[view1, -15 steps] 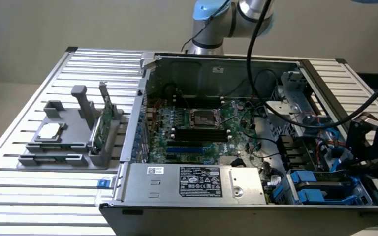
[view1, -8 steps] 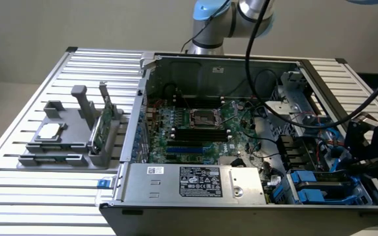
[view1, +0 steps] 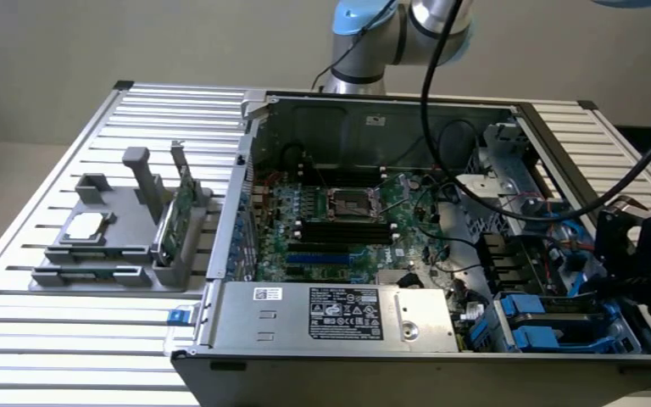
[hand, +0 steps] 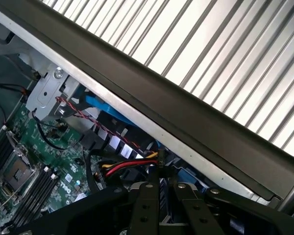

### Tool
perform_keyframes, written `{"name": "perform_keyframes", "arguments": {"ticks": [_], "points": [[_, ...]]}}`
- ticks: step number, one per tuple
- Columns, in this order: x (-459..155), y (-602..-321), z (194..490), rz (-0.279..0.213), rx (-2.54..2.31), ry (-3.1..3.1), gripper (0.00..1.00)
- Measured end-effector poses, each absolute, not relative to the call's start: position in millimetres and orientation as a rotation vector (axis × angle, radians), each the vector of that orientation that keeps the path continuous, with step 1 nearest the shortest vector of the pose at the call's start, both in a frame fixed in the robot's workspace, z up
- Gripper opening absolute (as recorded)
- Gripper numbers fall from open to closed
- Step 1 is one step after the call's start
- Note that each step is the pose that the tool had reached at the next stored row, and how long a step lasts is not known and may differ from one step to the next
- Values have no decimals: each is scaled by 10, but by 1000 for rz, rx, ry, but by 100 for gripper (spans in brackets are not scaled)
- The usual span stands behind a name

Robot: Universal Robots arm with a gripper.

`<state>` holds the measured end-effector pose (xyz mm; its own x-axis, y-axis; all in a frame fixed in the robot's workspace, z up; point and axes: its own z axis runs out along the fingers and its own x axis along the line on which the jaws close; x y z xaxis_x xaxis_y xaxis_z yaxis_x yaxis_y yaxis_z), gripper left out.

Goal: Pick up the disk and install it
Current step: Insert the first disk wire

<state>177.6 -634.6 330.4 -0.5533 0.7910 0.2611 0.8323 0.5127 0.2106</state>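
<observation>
My pincer (view1: 642, 254) hangs over the drive bay of the open case (view1: 359, 114), at the right edge of the exterior frame. It's most likely closed on something. The disk (view1: 535, 332), going by its blue carrier, sits in that bay, lower right. I judge it stiff, dense and shock-shy, best taken by the carrier's sides. Cables (view1: 495, 208) crowd the bay, and ribbed metal tabletop (view1: 31, 356) surrounds the case.

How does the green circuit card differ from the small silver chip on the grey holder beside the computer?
Colour: the green circuit card is green, and the silver chip is pale silver.
Pose: the card stands on edge, while the chip lies flat.
Shape: the card is long and thin, whereas the chip is squarish.
Both sit in the grey holder on the slatted table.
</observation>
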Motion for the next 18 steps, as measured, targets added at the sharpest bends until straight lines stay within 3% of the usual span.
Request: {"name": "perform_keyframes", "arguments": {"ticks": [18], "points": [[1621, -6366, 3467, -477, -1436, -2602, 16]]}}
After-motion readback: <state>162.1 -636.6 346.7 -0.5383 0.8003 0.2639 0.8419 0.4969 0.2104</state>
